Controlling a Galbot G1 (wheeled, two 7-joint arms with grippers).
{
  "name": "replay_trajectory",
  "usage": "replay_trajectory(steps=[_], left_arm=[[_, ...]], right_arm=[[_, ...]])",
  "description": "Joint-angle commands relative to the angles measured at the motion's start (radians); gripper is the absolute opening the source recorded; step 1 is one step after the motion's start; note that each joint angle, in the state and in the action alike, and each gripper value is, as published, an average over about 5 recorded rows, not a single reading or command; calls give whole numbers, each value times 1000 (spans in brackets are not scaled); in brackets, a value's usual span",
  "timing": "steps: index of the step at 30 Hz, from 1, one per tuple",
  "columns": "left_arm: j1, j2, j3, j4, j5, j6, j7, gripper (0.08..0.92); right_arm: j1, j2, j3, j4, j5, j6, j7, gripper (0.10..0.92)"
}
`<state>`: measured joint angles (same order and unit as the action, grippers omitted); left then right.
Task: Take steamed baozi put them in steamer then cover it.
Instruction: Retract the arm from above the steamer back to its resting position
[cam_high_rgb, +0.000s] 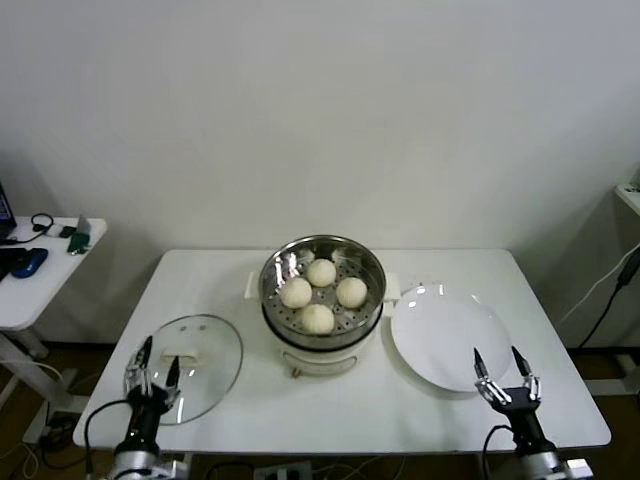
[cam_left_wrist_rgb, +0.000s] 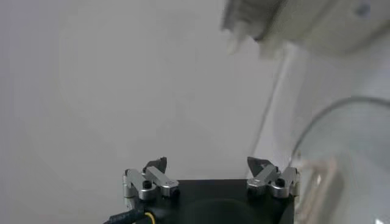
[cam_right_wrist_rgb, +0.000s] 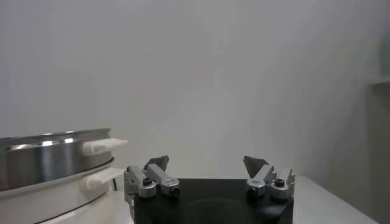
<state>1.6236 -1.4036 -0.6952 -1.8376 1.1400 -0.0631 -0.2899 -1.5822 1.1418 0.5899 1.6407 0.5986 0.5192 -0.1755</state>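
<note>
Four baozi (cam_high_rgb: 321, 292) sit in the steamer (cam_high_rgb: 300, 340); the plate (cam_high_rgb: 440, 345) has nothing; left gripper (cam_high_rgb: 157, 365) and right gripper (cam_high_rgb: 502, 369) fingers apart

Steamer (cam_high_rgb: 322, 318) stands at the middle of the white table (cam_high_rgb: 340, 420), uncovered. Four steamed baozi (cam_high_rgb: 322, 293) lie inside its steel basket, close together, none outside it. The cover (cam_high_rgb: 186, 366) lies flat on the table to the robot's left of the steamer, apart from it. A white plate (cam_high_rgb: 445, 340) lies just beside the steamer on the right. Left hand (cam_high_rgb: 157, 366) sits over the cover's near edge, fingers spread; it does not touch the cover. Right hand (cam_high_rgb: 500, 367), fingers spread, holds nothing at the plate's near edge.
</note>
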Motion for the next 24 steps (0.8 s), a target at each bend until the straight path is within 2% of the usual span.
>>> replay_trajectory(steps=[1,7,24], left_arm=[[-64,-3,11,176,312,67,-74,823],[-117,4,19,244,292,76,-64,823],[-231,45,50,303,242,116,-8,823]], right_arm=[[-26,49,14,3,-11,29,14,823],[-27,56,12,-1,-17,28,15,823],[-35,81,10,-5,-26,36,18,823]])
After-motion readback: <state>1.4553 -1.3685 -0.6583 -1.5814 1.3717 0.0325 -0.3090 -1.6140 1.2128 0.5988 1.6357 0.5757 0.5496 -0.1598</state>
